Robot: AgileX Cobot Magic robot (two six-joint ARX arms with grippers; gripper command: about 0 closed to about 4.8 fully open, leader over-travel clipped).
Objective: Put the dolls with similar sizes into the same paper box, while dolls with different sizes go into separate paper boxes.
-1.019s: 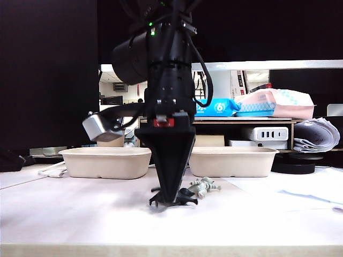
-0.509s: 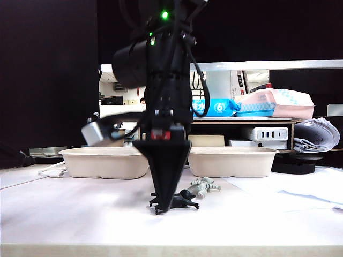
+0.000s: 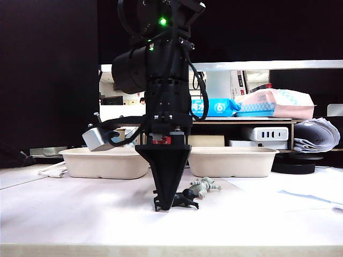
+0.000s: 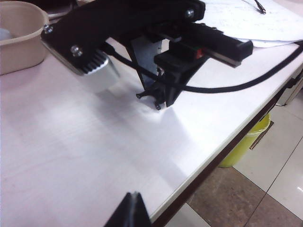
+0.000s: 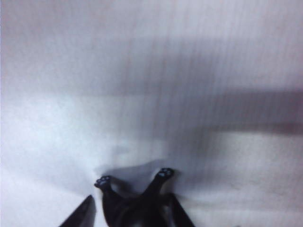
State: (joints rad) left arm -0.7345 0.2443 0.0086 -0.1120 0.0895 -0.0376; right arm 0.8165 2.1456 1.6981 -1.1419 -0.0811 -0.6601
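The right gripper (image 3: 170,206) is pointing straight down in the middle of the table (image 3: 80,214), its fingers squeezing in around the black doll (image 3: 185,199) lying flat between them. Its legs are sticking out sideways. The left gripper (image 4: 131,208) is sitting pinched together, far off left.

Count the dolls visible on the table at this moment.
2: a black doll between the right hand's fingers mid-table, and a grey-green doll lying just behind it. Others may sit hidden inside the paper boxes.
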